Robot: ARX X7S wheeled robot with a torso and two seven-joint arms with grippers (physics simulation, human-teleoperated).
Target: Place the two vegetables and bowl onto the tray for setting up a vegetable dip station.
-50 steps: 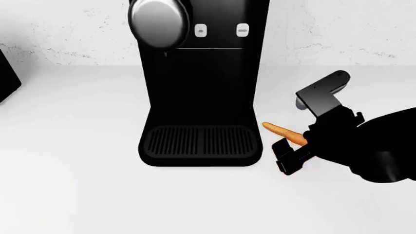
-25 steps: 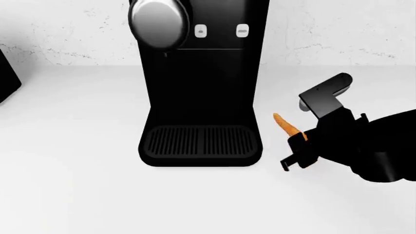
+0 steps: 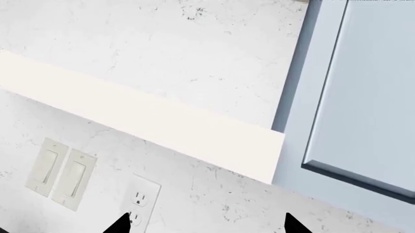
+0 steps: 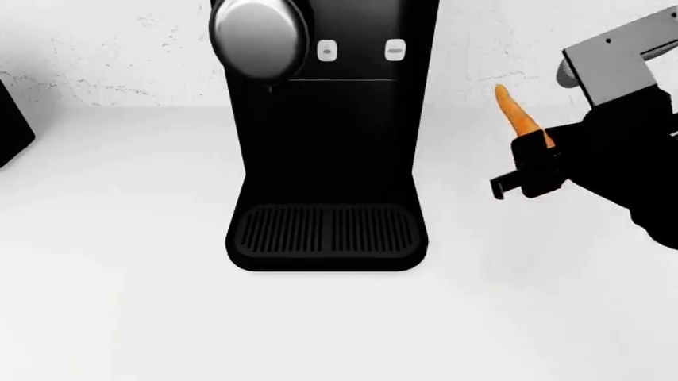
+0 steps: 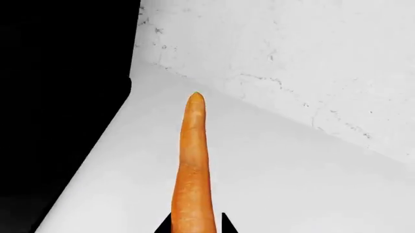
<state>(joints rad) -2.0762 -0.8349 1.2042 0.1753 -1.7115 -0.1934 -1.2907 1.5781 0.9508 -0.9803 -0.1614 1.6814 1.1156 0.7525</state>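
Observation:
My right gripper (image 4: 535, 155) is shut on the thick end of the slim orange carrot (image 4: 516, 115), held in the air to the right of the coffee machine with its tip pointing up toward the wall. In the right wrist view the carrot (image 5: 193, 160) runs straight out from between the two black fingertips of the right gripper (image 5: 193, 224). In the left wrist view my left gripper (image 3: 206, 225) is open, its tips wide apart with nothing between them, facing the wall. The cucumber, the bowl and the tray are out of view.
A tall black coffee machine (image 4: 329, 135) with a ribbed drip tray (image 4: 326, 230) stands mid-counter against the wall. A dark object (image 4: 11, 127) sits at the left edge. The left wrist view shows a wall outlet (image 3: 139, 201), light switches (image 3: 61, 172) and a pale blue cabinet (image 3: 363, 97).
My right gripper has risen up and to the right with the carrot, lifting it off the counter. The carrot's tip has swung from leftward to upward.

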